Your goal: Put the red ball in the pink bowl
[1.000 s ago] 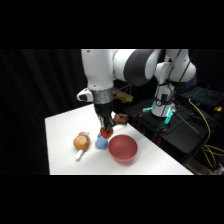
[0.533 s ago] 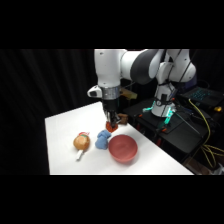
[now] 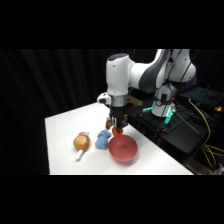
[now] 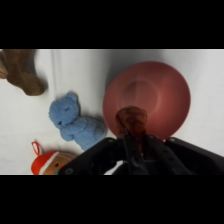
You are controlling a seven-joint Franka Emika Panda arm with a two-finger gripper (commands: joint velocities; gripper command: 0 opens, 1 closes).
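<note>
The ball is now at the bowl

The gripper point(image 3: 116, 129) has moved away from the blue teddy point(image 3: 102, 140) and now hangs over the near edge of the pink bowl point(image 3: 131, 148). Its fingers are closed tight on the red ball point(image 4: 132, 120), which is up in the air and not yet inside. The wrist view shows the ball over the bowl's rim, with the teddy beside the bowl. The carrying part looks almost done. I think the gripper should move a little more over the middle, then let go.
</note>
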